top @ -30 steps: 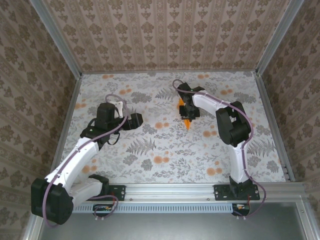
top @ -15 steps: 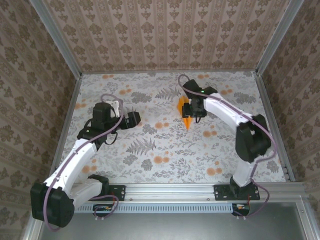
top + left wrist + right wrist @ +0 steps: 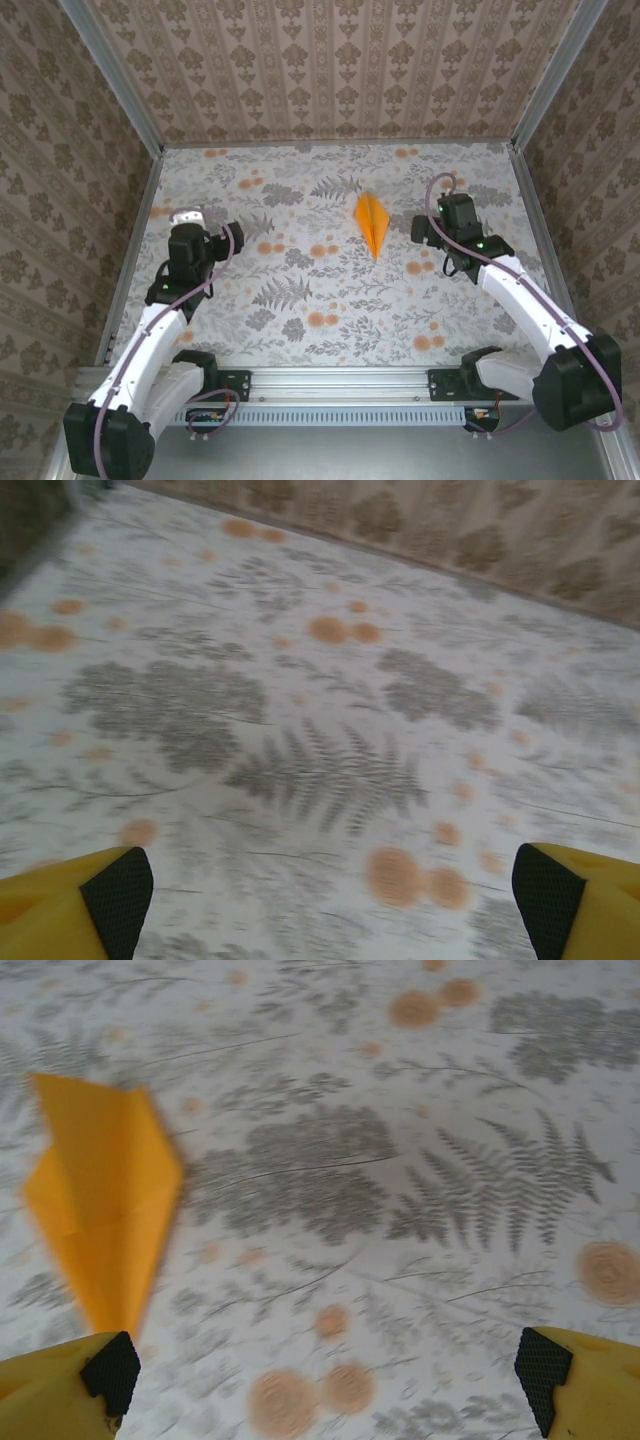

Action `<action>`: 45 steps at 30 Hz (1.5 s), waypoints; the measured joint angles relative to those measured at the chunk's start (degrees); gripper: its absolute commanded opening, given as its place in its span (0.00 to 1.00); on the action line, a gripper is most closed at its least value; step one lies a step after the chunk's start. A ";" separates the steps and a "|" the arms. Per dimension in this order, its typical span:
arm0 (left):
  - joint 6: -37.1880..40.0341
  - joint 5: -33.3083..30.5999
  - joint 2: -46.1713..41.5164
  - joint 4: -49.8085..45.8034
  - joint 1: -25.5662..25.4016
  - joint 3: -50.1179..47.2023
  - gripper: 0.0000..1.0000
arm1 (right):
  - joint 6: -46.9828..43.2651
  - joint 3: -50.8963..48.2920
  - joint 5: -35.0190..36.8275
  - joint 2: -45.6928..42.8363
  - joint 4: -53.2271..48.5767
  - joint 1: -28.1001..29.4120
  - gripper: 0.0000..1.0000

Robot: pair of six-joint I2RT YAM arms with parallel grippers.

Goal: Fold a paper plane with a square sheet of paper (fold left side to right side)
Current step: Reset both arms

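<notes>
At the near edge we see the metal rail carrying both arm bases. From there the left arm reaches up the left side of the flowered surface, and its left pincer hangs over the print well apart from the paper. In the left wrist view the left pincer is spread wide, its yellow fingers at the two lower corners, with nothing but grey leaves and orange blossoms between them.

On the other side, the right pincer sits just to the right of the paper plane, not touching it. Its wrist view shows the right pincer spread wide as well, gripping nothing. There the paper plane lies at the left, its narrow tip pointing down towards one black-padded finger.

From above, the plane lies flat near the middle of the surface, a little towards the far side. Its point faces the near edge, and a centre crease runs along its length. Beyond it stands the patterned back wall.
</notes>
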 measured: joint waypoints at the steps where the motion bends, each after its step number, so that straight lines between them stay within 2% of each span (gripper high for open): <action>1: 1.60 -2.34 0.02 1.64 0.09 -1.88 0.96 | -0.46 -2.38 1.09 0.28 2.58 -1.11 1.00; 4: 6.43 -6.75 0.90 5.90 0.72 -6.56 0.98 | -2.99 -8.79 3.67 1.99 11.41 -3.41 1.00; 7: 11.15 -6.80 3.28 10.82 2.51 -9.75 0.99 | -6.43 -13.40 4.28 4.92 20.74 -4.79 1.00; 14: 15.91 1.51 10.75 23.82 10.14 -14.64 1.00 | -14.32 -17.57 1.53 12.44 42.62 -6.97 1.00; 22: 18.62 10.45 20.52 37.75 13.55 -15.15 1.00 | -17.33 -23.15 -6.62 20.09 62.62 -10.67 1.00; 27: 20.35 14.05 27.10 45.31 13.90 -14.71 1.00 | -17.29 -23.61 -10.56 21.68 66.05 -12.70 1.00; 33: 22.47 17.20 39.19 55.25 13.92 -12.31 1.00 | -17.29 -23.61 -12.41 21.68 67.91 -12.90 1.00; 45: 22.56 14.53 40.35 55.10 13.60 -9.25 1.00 | -17.31 -23.58 -12.59 21.68 68.48 -12.83 1.00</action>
